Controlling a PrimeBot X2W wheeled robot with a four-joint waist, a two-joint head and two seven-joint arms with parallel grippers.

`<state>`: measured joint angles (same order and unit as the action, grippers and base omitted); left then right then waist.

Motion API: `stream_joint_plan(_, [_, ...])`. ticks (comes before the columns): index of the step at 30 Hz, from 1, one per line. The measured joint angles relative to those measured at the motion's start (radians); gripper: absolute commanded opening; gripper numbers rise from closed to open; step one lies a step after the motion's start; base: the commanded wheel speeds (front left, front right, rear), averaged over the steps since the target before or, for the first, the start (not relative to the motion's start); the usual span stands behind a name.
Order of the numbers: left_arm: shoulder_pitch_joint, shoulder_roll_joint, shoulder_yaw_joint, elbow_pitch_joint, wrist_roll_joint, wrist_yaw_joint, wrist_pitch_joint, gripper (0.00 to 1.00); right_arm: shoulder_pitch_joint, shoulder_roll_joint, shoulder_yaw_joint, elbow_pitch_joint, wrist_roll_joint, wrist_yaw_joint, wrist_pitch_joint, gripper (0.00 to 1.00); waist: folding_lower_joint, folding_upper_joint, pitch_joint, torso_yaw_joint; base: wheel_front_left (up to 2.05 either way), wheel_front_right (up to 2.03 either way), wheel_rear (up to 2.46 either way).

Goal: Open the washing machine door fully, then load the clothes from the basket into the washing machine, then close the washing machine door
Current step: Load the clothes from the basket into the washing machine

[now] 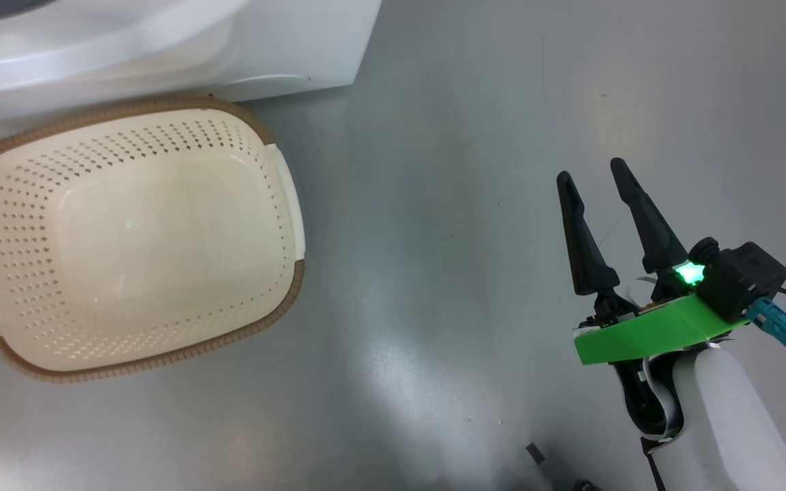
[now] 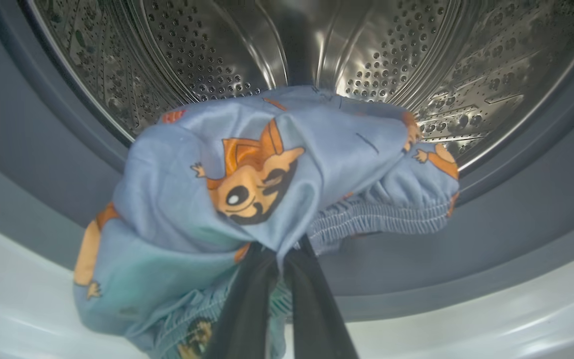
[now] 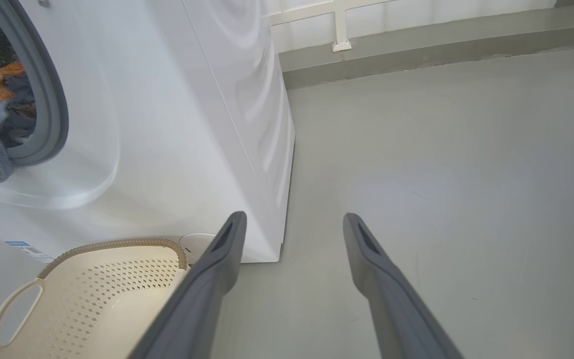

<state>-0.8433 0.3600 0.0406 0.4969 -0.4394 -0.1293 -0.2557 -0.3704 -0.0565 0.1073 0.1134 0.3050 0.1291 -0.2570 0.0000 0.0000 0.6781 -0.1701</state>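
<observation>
Your left gripper [image 2: 279, 264] pinches the light-blue cartoon-print cloth bundle [image 2: 267, 169] at frame centre; push it past the grey rubber gasket [image 2: 416, 264] before releasing.

Bright, even light puts a soft white glare on the floor [image 1: 400, 368] and sharp glints in the steel drum [image 2: 391, 65], with both wrist views bowed at their edges.

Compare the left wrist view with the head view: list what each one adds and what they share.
Left wrist view adds: the steel drum, the grey gasket, and the left end effector shut on the clothes, a blue cartoon-print bundle held at the drum's mouth.
Head view adds: the empty basket on the grey floor, and the right end effector, open, above that floor.
Shared: the washing machine, by its white front.
</observation>
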Motion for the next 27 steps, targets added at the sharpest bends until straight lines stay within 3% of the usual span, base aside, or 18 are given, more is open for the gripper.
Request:
stream_joint_plan(6, [-0.071, 0.021, -0.023, 0.009, 0.003, 0.000, 0.000, 0.00, -0.011, 0.000, 0.011, 0.000, 0.017, 0.000, 0.000, 1.00, 0.0000, 0.0000, 0.010, -0.013, 0.00, 0.00, 0.00])
stream_joint_plan(14, [-0.284, 0.094, -0.141, 0.166, 0.003, 0.000, -0.001, 0.00, -0.020, 0.001, 0.028, 0.000, 0.063, 0.000, 0.000, 1.00, 0.0000, 0.0000, 0.019, -0.057, 0.00, 0.00, 0.00])
stream_joint_plan(19, [-0.392, 0.122, -0.132, 0.152, 0.043, 0.000, -0.001, 0.00, -0.020, 0.001, 0.041, -0.005, 0.077, 0.000, 0.000, 1.00, 0.0000, 0.0000, 0.029, -0.092, 0.00, 0.00, 0.00])
stream_joint_plan(22, [-0.407, 0.130, -0.133, 0.143, 0.059, 0.000, -0.001, 0.00, -0.020, 0.002, 0.046, -0.006, 0.080, 0.000, 0.000, 1.00, 0.0000, 0.0000, 0.036, -0.114, 0.00, 0.00, 0.00])
stream_joint_plan(27, [-0.380, 0.131, -0.215, 0.263, 0.036, 0.000, -0.001, 0.00, -0.019, 0.002, 0.052, -0.007, 0.085, 0.000, 0.000, 1.00, 0.0000, 0.0000, 0.040, -0.142, 0.00, 0.00, 0.00])
